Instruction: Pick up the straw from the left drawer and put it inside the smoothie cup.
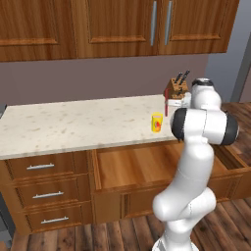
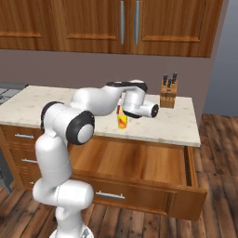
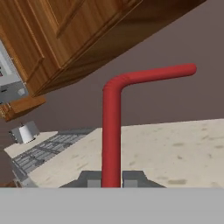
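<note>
Straw (image 3: pixel 111 131) is pinched between the fingertips of the tool (image 3: pixel 111 179), which is clenched around its middle, so it stands up out of the grip with its short bent tip leaning off to one side. It is thin, plain red and rigid-looking. In the right base view the hand hangs just above and beside the smoothie cup (image 2: pixel 122 120), a small yellow cup with a red mark near the front edge of the surface (image 1: pixel 73 125); the open left drawer (image 1: pixel 147 166) lies below. To do this step well, I judge the straw's free end should be lined up over the cup's mouth and tipped downward, then lowered gently before letting go.
</note>
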